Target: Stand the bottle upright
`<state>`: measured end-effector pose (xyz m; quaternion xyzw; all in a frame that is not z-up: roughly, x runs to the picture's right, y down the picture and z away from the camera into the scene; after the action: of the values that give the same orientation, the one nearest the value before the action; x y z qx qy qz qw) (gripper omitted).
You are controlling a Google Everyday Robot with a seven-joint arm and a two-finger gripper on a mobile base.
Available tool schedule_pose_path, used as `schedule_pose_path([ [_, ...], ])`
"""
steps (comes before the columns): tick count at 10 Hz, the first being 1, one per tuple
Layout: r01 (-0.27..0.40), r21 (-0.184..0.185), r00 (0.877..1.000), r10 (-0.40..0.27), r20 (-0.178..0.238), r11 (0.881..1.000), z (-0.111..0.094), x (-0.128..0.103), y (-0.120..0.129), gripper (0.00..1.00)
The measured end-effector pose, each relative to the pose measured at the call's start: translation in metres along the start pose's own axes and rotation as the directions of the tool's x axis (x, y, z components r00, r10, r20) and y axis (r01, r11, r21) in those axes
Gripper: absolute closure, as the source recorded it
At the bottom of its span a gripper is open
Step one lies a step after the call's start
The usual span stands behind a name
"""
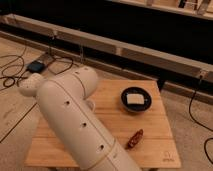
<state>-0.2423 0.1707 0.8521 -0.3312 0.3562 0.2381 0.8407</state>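
Near edge: the robot arm [82,137] rises from the bottom of the view and covers the left half of the wooden table [156,125]. To its right, on bare wood, a small red-brown wrapped item [134,139] is seen lying on a slant.

Mid table: a sliver of a white cup [91,105] shows just beside the arm's right flank. Further right, well apart from the arm, a dark bowl [125,103] is set, with a white block [135,98] inside it.

Far left: the arm bends at a rounded joint and runs left to a blunt white end [30,86] past the table's left edge. The gripper is not seen; it is judged to hang beyond that end or behind the arm. Whether it is spread, pressed together or pinching anything cannot be told.

The bottle is not seen anywhere on the exposed wood. It is judged to lie in the part of the table hidden by the arm, on the left side. Its long axis and its bearing from the gripper cannot be read, so the approach direction for righting it is left undetermined. With the one arm over that side, only a short reach is expected.

Far: cables [12,75] are noted on the floor at the left, and a long rail [150,50] runs behind the table.
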Motion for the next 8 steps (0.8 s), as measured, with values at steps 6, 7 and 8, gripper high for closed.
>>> schedule_pose_path([
  [6, 0.011, -0.088, 0.999, -0.014, -0.030, 0.996, 0.0070, -0.0064, 0.0023, 0.78],
  [7, 0.011, -0.094, 1.000, -0.013, -0.027, 0.996, 0.0062, -0.0066, 0.0026, 0.87],
  [8, 0.013, -0.096, 1.000, -0.015, -0.014, 0.995, 0.0027, -0.0075, 0.0029, 0.96],
])
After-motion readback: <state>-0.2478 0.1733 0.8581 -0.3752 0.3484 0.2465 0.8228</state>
